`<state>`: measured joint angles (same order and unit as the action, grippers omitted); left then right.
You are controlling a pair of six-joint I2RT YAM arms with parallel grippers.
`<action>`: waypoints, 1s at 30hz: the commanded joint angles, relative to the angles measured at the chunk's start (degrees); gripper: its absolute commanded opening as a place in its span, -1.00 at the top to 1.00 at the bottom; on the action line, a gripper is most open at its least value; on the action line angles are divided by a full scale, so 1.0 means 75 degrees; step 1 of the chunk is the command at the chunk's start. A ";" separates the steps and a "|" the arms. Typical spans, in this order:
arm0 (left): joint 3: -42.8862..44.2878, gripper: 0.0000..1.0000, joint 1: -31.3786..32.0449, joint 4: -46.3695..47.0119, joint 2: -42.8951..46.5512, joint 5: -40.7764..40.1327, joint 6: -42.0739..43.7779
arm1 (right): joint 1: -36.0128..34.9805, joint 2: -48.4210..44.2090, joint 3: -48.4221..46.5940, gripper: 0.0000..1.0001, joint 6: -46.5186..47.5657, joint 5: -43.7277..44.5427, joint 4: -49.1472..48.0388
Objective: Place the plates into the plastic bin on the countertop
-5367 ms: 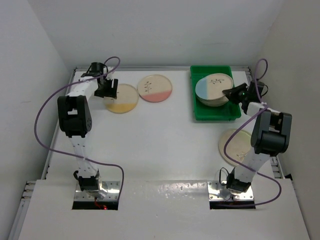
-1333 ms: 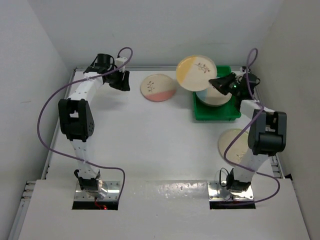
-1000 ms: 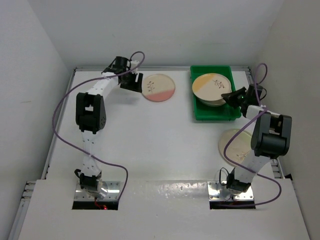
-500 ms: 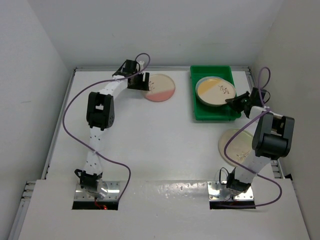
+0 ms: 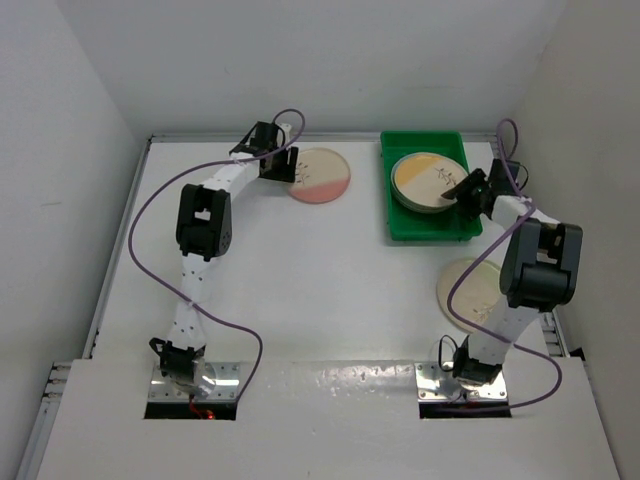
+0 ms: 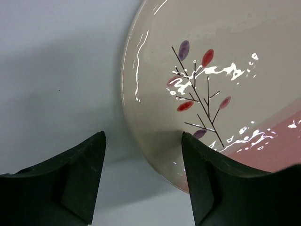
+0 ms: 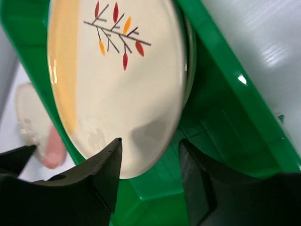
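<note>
Two plates lie outside the plastic bin (image 5: 420, 232). A pink plate (image 5: 320, 176) is at the far middle of the bench (image 5: 300, 280). A third plate (image 5: 463, 292) lies near the right arm's base, partly hidden by that arm. Inside the bin, a yellow plate (image 7: 113, 84) sits flat on top of a stack (image 7: 189, 61) of others.

Right pincer (image 7: 149, 143): jaws spread wide, holding nothing, poised at the near rim of the yellow plate. Contact with the rim cannot be confirmed. Judgement: this placement looks complete, and the arm need only back away clear of the bin wall.

Left pincer (image 6: 142, 141): jaws wide apart, gripping nothing. One finger is over bare bench and the other over the pink plate's edge, so the rim falls between them. Judgement: the step in hand is the pickup of the pink plate. The next move calls for closing firmly on the rim. The plate is flat and glossy, so a shallow bite risks slipping.
</note>
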<state>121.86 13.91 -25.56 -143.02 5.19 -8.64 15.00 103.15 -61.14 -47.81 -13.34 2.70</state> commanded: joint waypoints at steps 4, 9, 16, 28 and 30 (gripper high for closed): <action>-0.0311 -0.24 0.0055 -0.0436 -0.0126 -0.0107 0.0133 | -0.0465 0.0250 -0.0683 -0.03 0.0947 0.1076 0.0894; -0.0311 -0.07 0.0055 -0.0436 -0.0126 -0.0106 0.0203 | -0.0688 0.0531 -0.1315 -0.03 0.1312 0.1497 0.1396; -0.0311 0.05 0.0055 -0.0505 -0.0278 0.0139 0.0274 | -0.0700 0.0426 -0.1468 -0.03 0.1768 0.1556 0.1480; -0.0591 1.00 -0.0014 -0.1174 -0.0349 0.1204 0.1476 | -0.1401 -0.0757 -0.1550 -0.11 0.2892 0.1334 0.1889; -0.1150 1.00 -0.0015 -0.1256 0.0198 0.1872 0.2157 | -0.1752 -0.0932 -0.1656 -0.17 0.3278 0.1369 0.2018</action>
<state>120.14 13.28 -23.22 -142.45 11.11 -2.13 5.21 100.49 -70.54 -28.80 -2.98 17.28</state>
